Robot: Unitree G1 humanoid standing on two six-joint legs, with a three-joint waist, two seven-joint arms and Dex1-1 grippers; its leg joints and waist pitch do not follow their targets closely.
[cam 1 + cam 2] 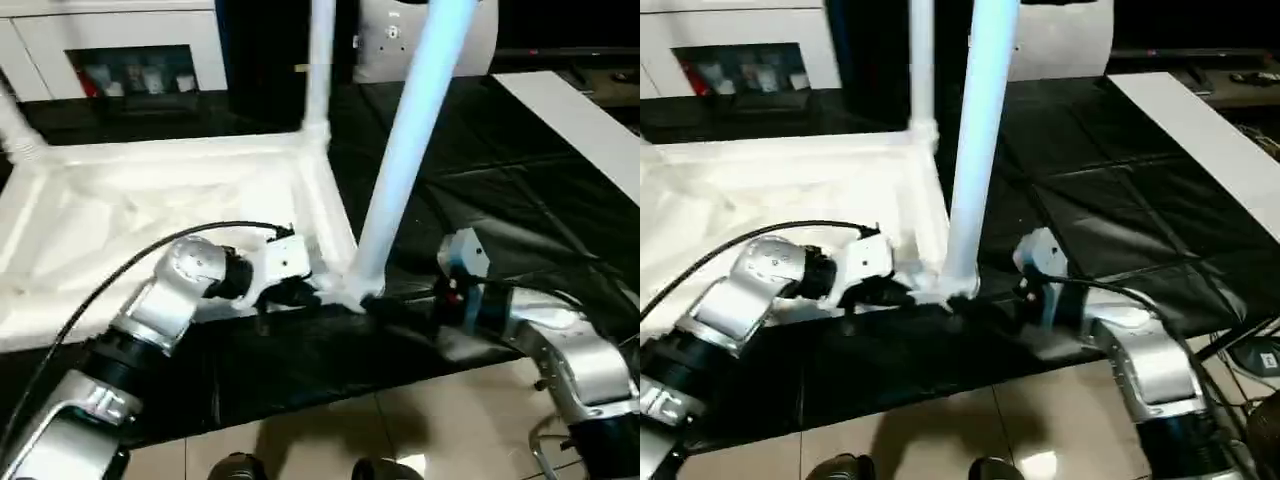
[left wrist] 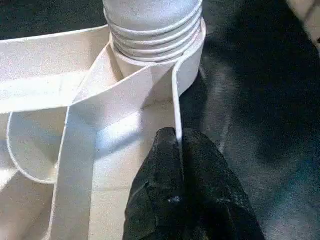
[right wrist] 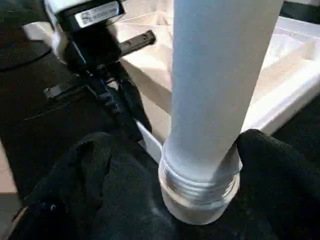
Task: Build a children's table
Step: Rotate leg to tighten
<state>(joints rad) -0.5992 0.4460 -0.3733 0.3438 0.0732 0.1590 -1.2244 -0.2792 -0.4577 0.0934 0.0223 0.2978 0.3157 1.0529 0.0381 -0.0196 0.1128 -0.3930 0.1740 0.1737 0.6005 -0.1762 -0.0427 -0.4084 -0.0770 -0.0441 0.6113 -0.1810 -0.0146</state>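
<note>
Right now, all about the near corner leg [image 1: 410, 150] of the children's table [image 1: 150, 200]. Upside down on a black sheet [image 1: 520, 200] spread over a table top [image 1: 400, 420], ribbed hollow side up. Near leg upright in its corner socket, long axis close to vertical, leaning slightly away at the top, threaded collar [image 2: 152, 30] showing several turns above the socket rim. Probably not screwed fully home, to judge by those bare threads. Another leg [image 1: 320, 60] upright at the far corner, a third [image 1: 15, 130] at the far left edge.

Right gripper [image 1: 392, 305] the nearer one to the leg: low at its foot, fingers [image 3: 85, 175] apart, one on each side of the base, one close against the leg and the other standing off. Left gripper [image 1: 300, 295] just beside the same corner, fingers [image 2: 160, 170] pinched together on the thin upright wall of the top's edge, bracing it.

Likely next: close on the leg's base and turn about the upright axis, with the left side holding the top against spinning.

Smooth, tapering plastic, so likely slippery under a twist; slick sheet too. Plenty of room on the right across the sheet; flat white board [image 1: 580, 110] well apart, white cabinet [image 1: 120, 40] well behind.
</note>
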